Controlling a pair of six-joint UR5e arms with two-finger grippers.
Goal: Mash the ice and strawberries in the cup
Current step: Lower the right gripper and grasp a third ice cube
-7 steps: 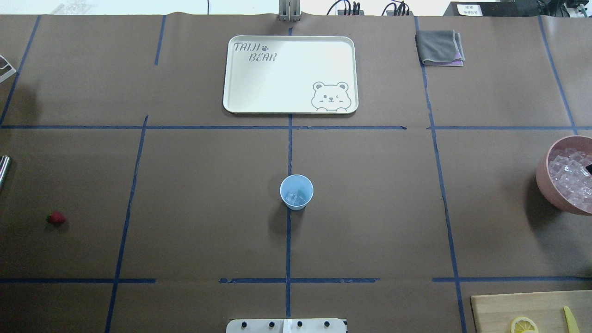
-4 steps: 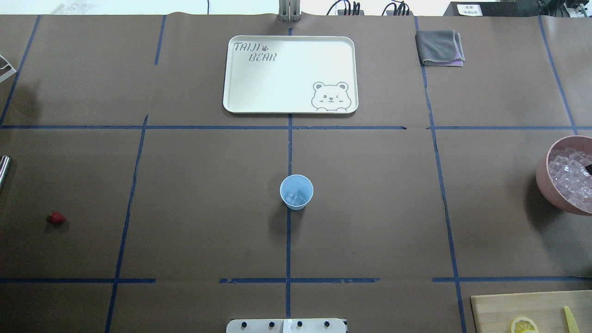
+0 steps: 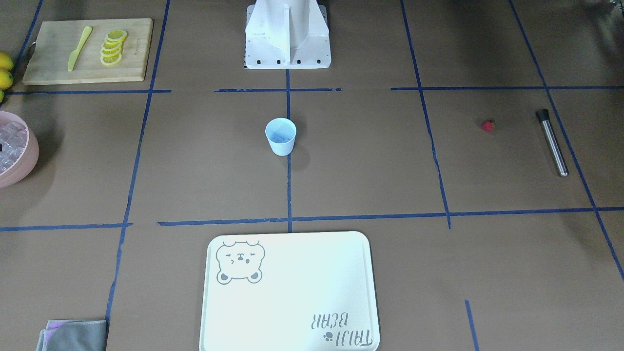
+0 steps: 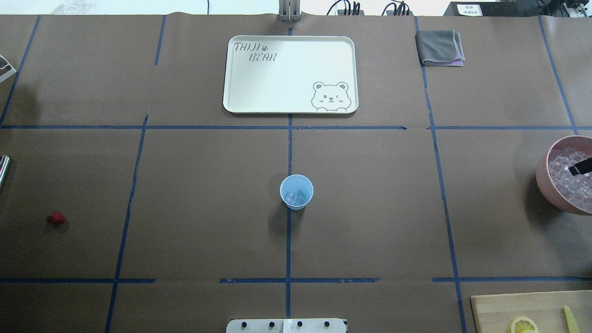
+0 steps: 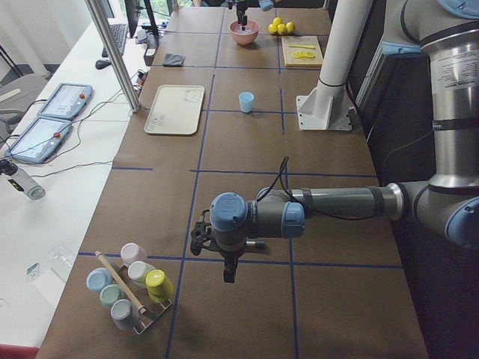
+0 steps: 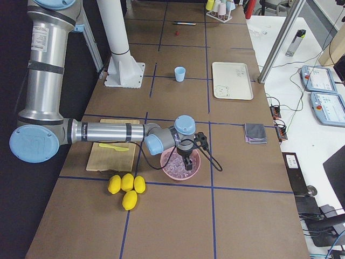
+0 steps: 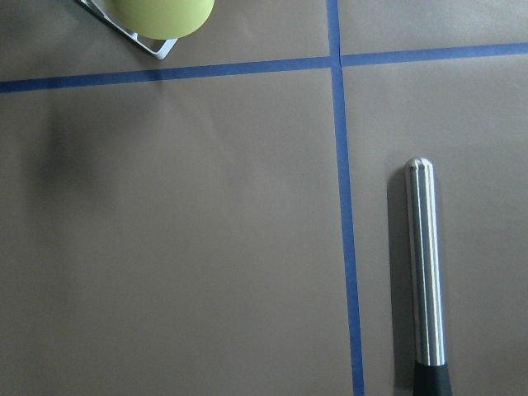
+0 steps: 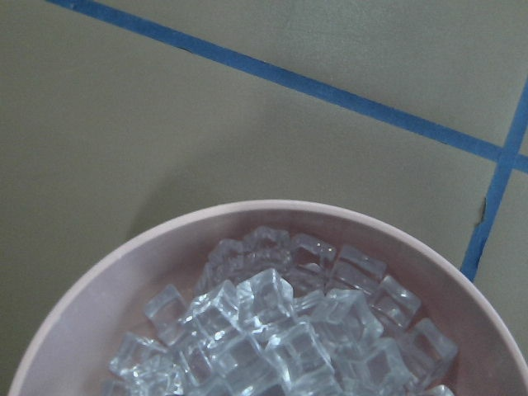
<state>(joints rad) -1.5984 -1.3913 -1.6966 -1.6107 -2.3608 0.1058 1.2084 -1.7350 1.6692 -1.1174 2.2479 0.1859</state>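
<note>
The light blue cup (image 4: 296,192) stands upright at the table's middle with a few ice cubes (image 4: 296,199) in its bottom. A small red strawberry (image 4: 56,218) lies alone far to the left. More ice (image 8: 280,338) fills the pink bowl (image 4: 542,178) at the right edge. My right gripper (image 6: 188,163) hangs over that bowl; one dark fingertip (image 4: 580,167) shows in the overhead view, and I cannot tell whether the gripper is open or shut. My left gripper (image 5: 228,271) hovers over the table's left end, its state unclear.
A steel muddler (image 7: 425,264) with a black end lies near the strawberry. A cream bear tray (image 4: 290,106) sits beyond the cup, a grey cloth (image 4: 439,47) at the far right. A cutting board (image 3: 48,73) holds lemon slices (image 3: 113,47) and a yellow knife.
The right gripper's dark fingertip has come further into the overhead view, over the ice in the pink bowl. Cup and strawberry have not moved.
</note>
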